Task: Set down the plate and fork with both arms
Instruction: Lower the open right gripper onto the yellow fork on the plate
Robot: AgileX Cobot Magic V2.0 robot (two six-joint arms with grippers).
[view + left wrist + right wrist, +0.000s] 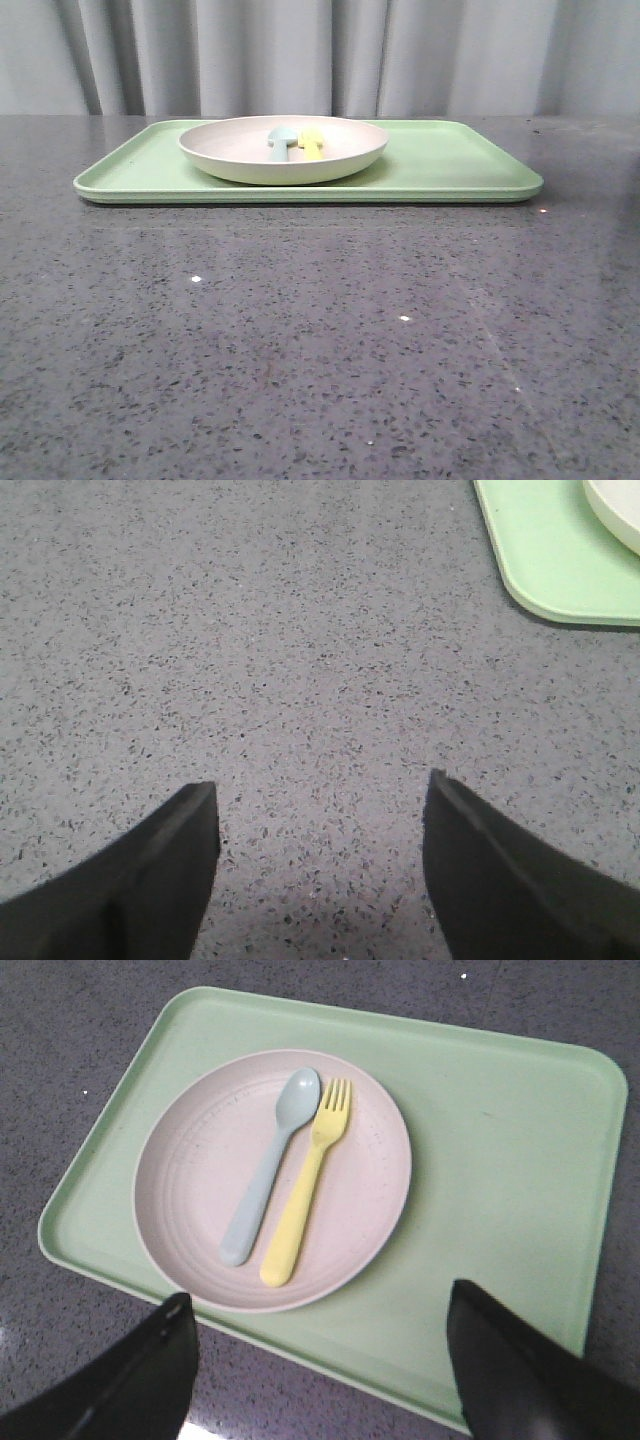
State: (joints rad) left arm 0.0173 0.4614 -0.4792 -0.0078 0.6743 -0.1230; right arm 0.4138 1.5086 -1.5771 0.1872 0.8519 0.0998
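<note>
The cream plate (250,160) sits on the left half of the light-green tray (450,160); it also shows in the right wrist view (190,1180). The yellow fork (305,1195) lies in the plate beside a pale blue spoon (268,1165); the fork shows in the front view too (312,143). My right gripper (318,1305) is open and empty, above the tray's near edge, apart from the plate. My left gripper (320,795) is open and empty over bare table, with the tray's corner (540,560) and a sliver of the plate's rim (620,510) off to one side. Neither gripper shows in the front view.
The tray (500,1160) lies at the far side of a dark grey speckled table (320,350). Its right half holds nothing. A grey curtain (320,50) hangs behind the table.
</note>
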